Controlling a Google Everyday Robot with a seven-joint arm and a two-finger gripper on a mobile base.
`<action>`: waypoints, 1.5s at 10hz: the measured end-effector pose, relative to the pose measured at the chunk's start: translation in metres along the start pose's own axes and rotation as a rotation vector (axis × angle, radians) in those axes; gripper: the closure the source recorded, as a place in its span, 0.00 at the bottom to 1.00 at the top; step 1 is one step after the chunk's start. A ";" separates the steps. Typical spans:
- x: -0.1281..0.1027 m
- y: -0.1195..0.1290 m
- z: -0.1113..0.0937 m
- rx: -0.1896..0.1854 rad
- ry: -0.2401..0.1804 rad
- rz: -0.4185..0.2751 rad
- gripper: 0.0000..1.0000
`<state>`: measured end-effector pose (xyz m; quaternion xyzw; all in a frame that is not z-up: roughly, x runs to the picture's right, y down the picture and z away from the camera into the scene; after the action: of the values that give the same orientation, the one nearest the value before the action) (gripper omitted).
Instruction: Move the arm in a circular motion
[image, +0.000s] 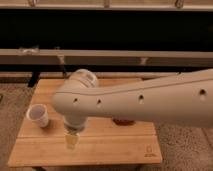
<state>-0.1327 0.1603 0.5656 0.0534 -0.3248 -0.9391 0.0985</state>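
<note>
Here the arm (145, 100) fills the middle of the frame, its long axis running almost level from the right edge to a rounded joint left of centre. From that joint the gripper (71, 141) hangs straight down in the lower left, its pale tip just above the wooden table (117, 145). Whether it is released or clenched cannot be told, and nothing shows in its hold. A white cup (38, 115) stands up and to the left of the tip, near but apart. A dark reddish thing (124, 121) lies to the tip's right, mostly in view, only its top edge covered by the arm. By my judgement, a circle swept leftward at this height would pass close to the cup, so that gap matters most
</note>
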 end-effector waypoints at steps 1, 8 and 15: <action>0.023 0.004 0.003 0.018 -0.001 -0.050 0.20; 0.121 0.040 0.016 0.092 -0.029 -0.337 0.20; 0.146 0.161 -0.002 0.037 -0.061 -0.377 0.20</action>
<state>-0.2503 0.0034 0.6582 0.0864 -0.3291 -0.9360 -0.0901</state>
